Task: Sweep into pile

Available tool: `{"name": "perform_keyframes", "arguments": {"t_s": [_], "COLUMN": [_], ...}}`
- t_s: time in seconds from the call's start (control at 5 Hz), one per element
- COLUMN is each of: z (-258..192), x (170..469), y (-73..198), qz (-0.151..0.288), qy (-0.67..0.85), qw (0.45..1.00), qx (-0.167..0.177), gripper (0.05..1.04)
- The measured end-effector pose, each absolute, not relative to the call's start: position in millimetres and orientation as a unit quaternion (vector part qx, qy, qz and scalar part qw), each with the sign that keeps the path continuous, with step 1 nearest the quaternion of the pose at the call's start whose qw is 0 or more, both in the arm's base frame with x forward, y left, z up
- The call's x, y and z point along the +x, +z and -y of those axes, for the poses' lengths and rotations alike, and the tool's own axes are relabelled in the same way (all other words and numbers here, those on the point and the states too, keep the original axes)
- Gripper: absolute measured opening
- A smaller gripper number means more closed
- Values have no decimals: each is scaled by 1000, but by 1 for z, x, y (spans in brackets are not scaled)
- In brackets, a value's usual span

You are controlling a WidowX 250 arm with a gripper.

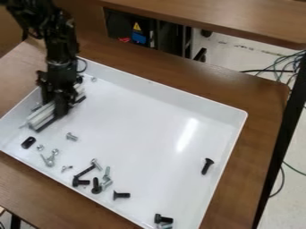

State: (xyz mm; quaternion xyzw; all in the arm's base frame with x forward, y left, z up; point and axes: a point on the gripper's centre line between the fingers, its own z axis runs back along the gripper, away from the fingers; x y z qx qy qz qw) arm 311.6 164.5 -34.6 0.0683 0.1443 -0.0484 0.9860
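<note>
Camera view, gripper: the black gripper [60, 108] hangs over the tray's upper-left part; its jaws are pinching the white bar.
Bar: the white bar [40, 115], dark along its lower edge, lies slantwise near the tray's left wall.
Tray: the white tray [197, 106] sits at a slant on the brown bench [263, 120].
Pile: the screws lie in a loose, uneven cluster in the tray, along its lower-left side.
Left end: a black slotted piece [28, 142], with a small nut [40, 147] just beside it; a silver screw [71, 137] lies to their right.
Middle: silver bolts [49, 160], a tiny screw [67, 168], then a long black screw [85, 171] among others, black and silver.
Right of these: a short black screw [122, 195].
Strays: one black screw [207, 166] well apart, near the right wall; another [163, 218] near the bottom corner.
</note>
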Motion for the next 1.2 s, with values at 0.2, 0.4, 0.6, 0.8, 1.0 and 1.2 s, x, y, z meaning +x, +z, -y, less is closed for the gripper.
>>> {"name": "perform_keyframes", "arguments": {"t_s": [0.2,0.4,0.6,0.8,1.0,1.2], "z": [-141,-102,-51,-10,40,89], "x": [307,303,300,281,269,255], "y": [-10,17,31,13,-2,-28], "qz": [-104,-72,-38,-29,-15,-50], "qy": [-18,-8,-29,-38,-82,-88], "qw": [994,997,999,998,993,986], "qx": [37,28,11,-42,-81,-131], "gripper": [359,358,359,359,359,358]}}
